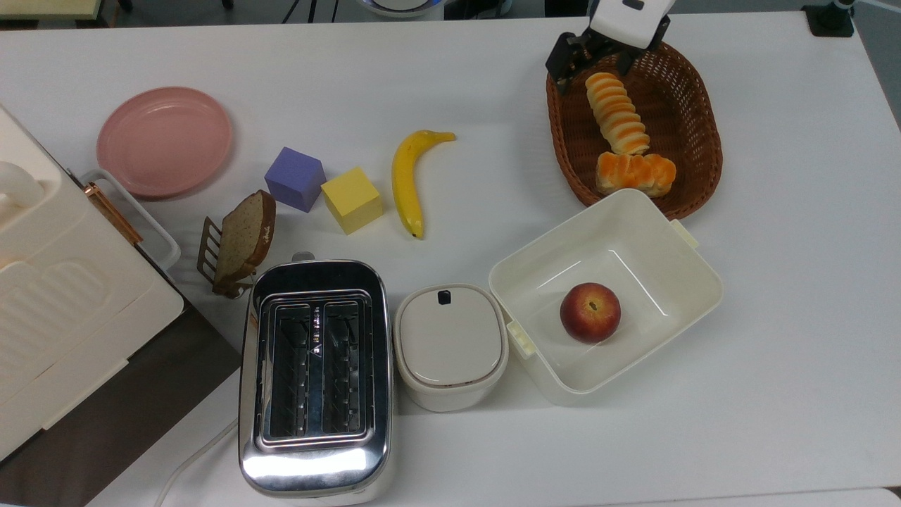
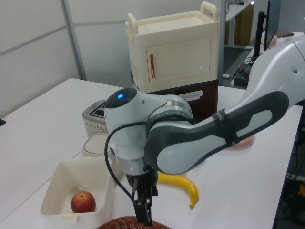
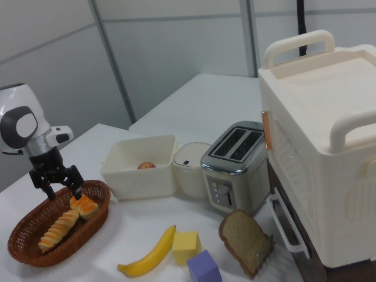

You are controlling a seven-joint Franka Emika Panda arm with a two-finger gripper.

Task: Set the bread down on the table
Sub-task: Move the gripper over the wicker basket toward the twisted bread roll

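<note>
Reach step: my hand, fingers spread and empty, hovers at the wicker basket's 11 o'clock rim above the twisted loaf; next, descend and straddle it.

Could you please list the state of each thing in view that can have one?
tool: open, empty, above the basket's end
bread: lying in the basket
toaster: slots empty
white container: lid on
open bin: holds an apple
pink plate: empty
cabinet: door shut
</note>
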